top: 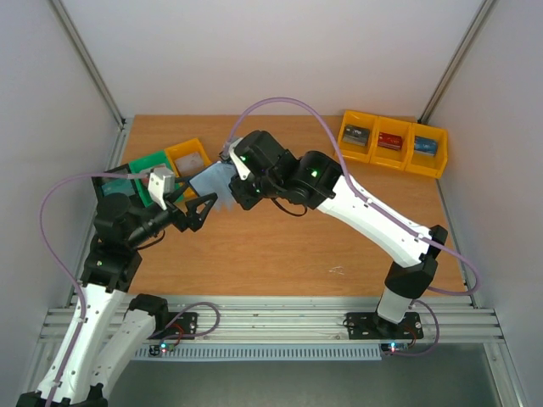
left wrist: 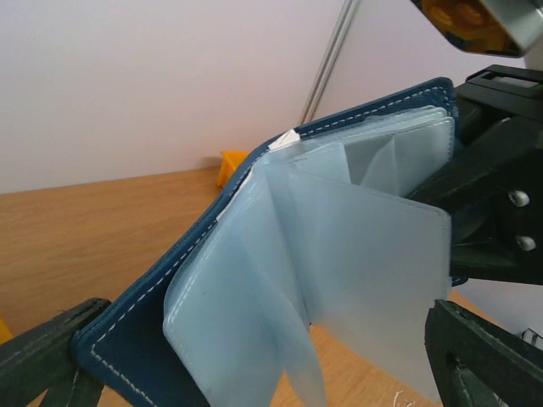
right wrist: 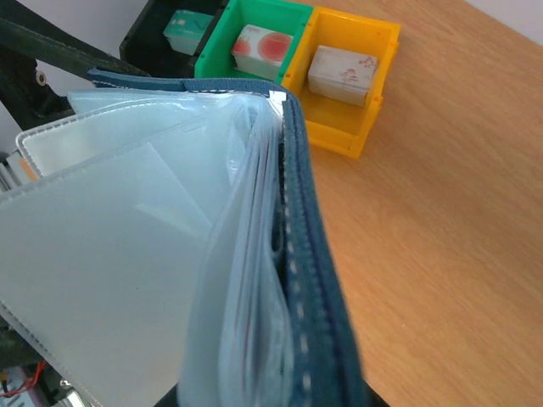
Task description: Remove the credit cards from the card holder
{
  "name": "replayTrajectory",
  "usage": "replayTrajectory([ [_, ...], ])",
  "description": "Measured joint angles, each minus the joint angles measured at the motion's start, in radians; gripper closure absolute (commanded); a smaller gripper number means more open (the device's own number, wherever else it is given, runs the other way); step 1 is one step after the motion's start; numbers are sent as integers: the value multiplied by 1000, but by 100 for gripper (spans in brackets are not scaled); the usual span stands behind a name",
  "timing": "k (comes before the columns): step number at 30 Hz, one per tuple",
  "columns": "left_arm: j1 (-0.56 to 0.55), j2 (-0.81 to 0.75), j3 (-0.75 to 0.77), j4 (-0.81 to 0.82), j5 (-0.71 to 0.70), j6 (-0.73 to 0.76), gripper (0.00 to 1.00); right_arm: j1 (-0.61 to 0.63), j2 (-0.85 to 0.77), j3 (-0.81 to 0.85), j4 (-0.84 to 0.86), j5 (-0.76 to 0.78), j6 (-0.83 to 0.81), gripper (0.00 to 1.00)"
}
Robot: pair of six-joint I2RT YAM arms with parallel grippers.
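Note:
The card holder (top: 212, 180) is a navy bifold held in the air over the left part of the table, spread open. Its pale translucent pockets (left wrist: 339, 254) fan out from the navy cover (left wrist: 127, 331). My right gripper (top: 241, 183) is shut on its far end and shows as black fingers (left wrist: 492, 212) in the left wrist view. My left gripper (top: 197, 212) is open, with its fingers (left wrist: 42, 356) wide apart on either side of the holder's near end. The credit cards stay inside the pockets. Only thin edges (right wrist: 254, 280) and a small white corner (left wrist: 288, 139) show.
A black bin (right wrist: 144, 34), a green bin (right wrist: 293, 13) and a yellow bin (right wrist: 339, 136) stand at the table's back left, each with a small box inside. A row of three yellow bins (top: 392, 153) stands at the back right. Frame posts rise at both back corners.

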Motion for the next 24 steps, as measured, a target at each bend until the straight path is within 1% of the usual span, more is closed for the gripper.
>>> replayTrajectory([
  [5,0,4,0,0,5,-20,1,0,-6,0,-10,4,-26,99],
  [9,1,4,-4,9,61,-20,1,0,-17,0,-19,10,-34,99],
  [12,1,4,-5,14,118,-16,1,0,-16,6,-41,72,-24,99],
  [15,1,-2,-5,26,153,-13,1,3,7,58,-97,153,-4,99],
  [17,1,-5,-5,35,153,-14,1,4,19,87,-116,189,-3,99],
  [19,1,-8,-5,40,139,-14,1,6,22,98,-121,190,-10,99],
  [22,1,-8,-5,39,92,-15,1,11,18,83,-106,141,-34,99],
  [24,1,-8,-7,29,41,-17,1,13,3,42,-82,92,-55,99],
])
